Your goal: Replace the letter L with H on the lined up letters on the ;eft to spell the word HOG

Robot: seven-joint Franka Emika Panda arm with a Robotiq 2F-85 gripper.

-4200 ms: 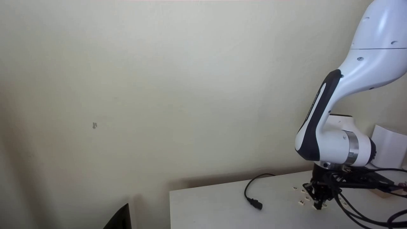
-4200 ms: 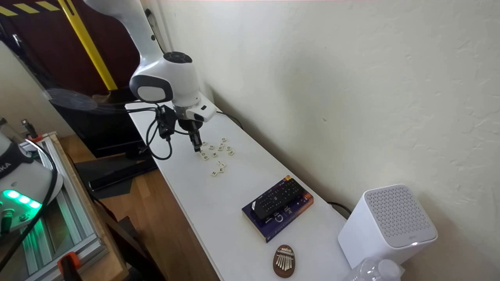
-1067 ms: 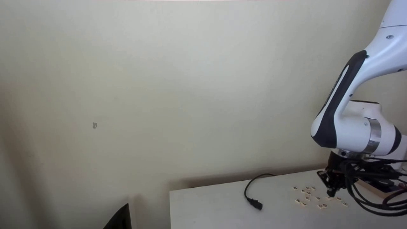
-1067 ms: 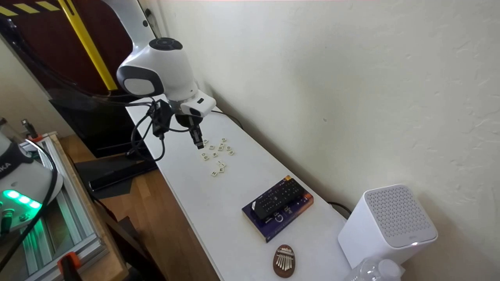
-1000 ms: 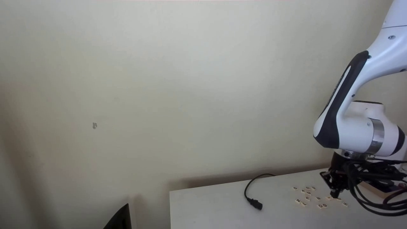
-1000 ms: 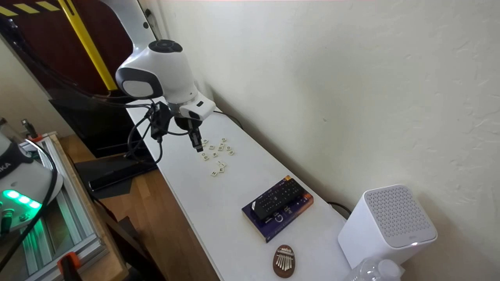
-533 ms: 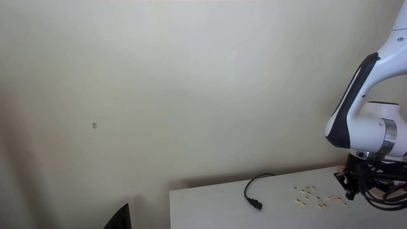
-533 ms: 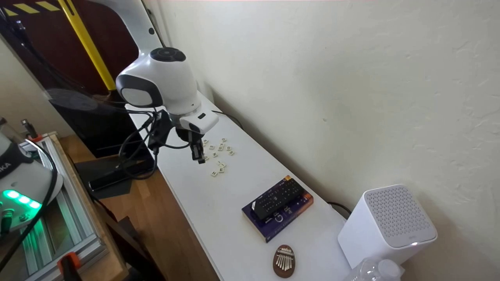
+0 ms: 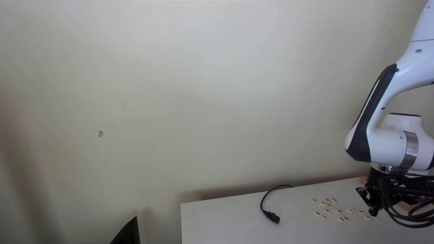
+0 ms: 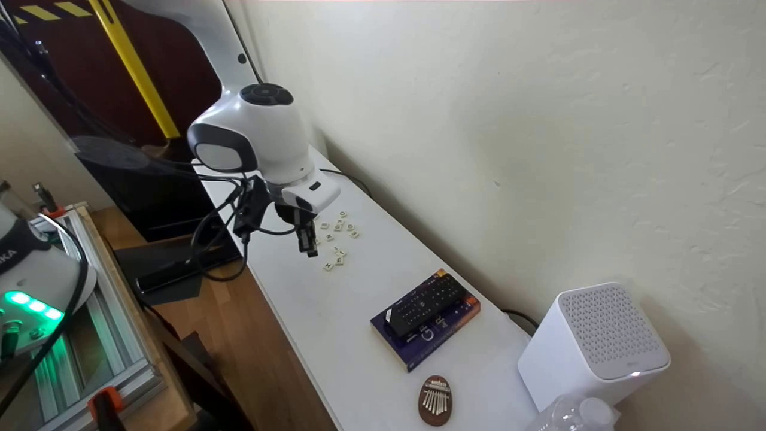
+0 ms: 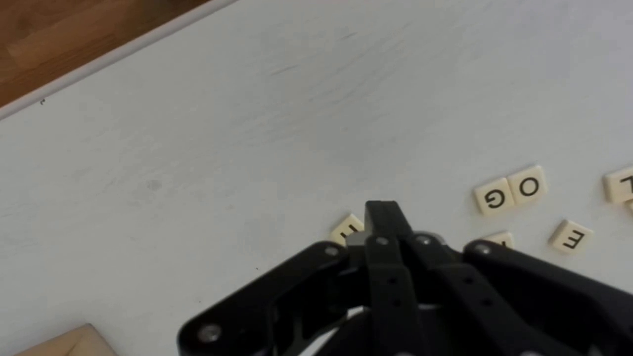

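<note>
Small flat cream letter tiles lie on the white table. In the wrist view the G tile [image 11: 494,197] and O tile [image 11: 528,185] touch side by side. The L tile [image 11: 618,187] lies apart from them at the right edge. A tile that looks like the H [image 11: 347,227] is partly hidden behind my gripper [image 11: 388,203]. The fingers are shut with nothing visible between them. In an exterior view the gripper [image 9: 374,215] is low beside the H tile [image 9: 368,218]; the G and O pair [image 9: 343,219] lies farther left. It also shows there in an exterior view [image 10: 309,254].
More loose tiles lie around, such as the E tile [image 11: 572,237]. A book [image 10: 446,344] with a black remote [image 10: 425,303] on it, a thumb piano [image 10: 435,400] and a white box [image 10: 604,341] stand on the table. A black cable plug [image 9: 272,217] lies nearby.
The gripper has moved from beside the G and O pair over to the H tile, and lower over the last half second. The L tile has shifted away from the pair, against the N tile.
</note>
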